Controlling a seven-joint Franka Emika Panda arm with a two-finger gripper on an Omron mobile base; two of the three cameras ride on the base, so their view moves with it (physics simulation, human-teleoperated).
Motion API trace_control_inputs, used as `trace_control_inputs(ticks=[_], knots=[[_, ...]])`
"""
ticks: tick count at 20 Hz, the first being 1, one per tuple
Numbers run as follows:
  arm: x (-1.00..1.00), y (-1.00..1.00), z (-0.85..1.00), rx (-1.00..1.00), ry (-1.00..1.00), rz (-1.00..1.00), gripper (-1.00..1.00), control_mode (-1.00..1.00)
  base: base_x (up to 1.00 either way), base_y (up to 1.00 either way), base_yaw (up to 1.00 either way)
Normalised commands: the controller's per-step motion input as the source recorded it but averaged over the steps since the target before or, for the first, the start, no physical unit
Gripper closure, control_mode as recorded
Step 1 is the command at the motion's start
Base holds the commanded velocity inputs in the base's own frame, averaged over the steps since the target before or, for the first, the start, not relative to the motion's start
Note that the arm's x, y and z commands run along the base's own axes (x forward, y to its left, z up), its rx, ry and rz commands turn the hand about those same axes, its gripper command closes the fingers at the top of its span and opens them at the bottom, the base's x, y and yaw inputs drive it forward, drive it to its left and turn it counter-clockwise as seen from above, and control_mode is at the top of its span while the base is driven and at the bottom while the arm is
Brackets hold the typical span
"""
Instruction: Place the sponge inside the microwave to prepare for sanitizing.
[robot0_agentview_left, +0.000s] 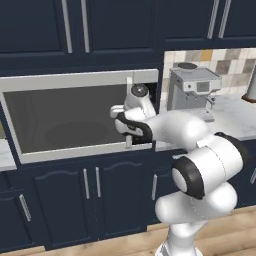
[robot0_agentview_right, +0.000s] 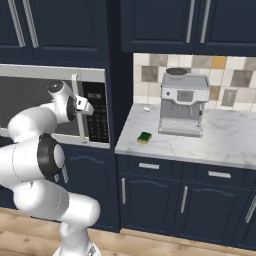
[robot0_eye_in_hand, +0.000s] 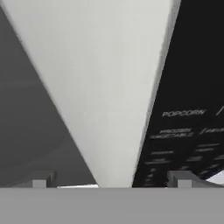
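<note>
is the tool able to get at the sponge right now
Probably not yet: the open tool is up at the microwave door handle, while the sponge lies apart on the counter, uncovered.

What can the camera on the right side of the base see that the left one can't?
The right base view alone shows the sponge on the marble counter, plus the microwave's keypad. The left base view alone looks into the microwave through its glass, down to the round turntable. Both share the coffee machine, the navy cabinets and the white arm at the microwave's handle.
</note>
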Motion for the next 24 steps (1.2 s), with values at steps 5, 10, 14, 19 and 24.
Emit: trace_control_inputs(ticks=[5,10,14,19,24], knots=[[0.43,0.06,-0.19,0.0,0.0,0.04,-1.0,-1.0,0.0,0.0,0.0],[0.41,0.03,-0.19,0.0,0.0,0.04,-1.0,-1.0,0.0,0.0,0.0],[0.44,0.09,-0.22,0.0,0.0,0.03,1.0,-1.0,0.0,0.0,0.0],[0.46,0.05,-0.22,0.0,0.0,0.03,1.0,-1.0,0.0,0.0,0.0],[0.31,0.17,-0.26,0.0,0.0,0.04,1.0,-1.0,0.0,0.0,0.0]])
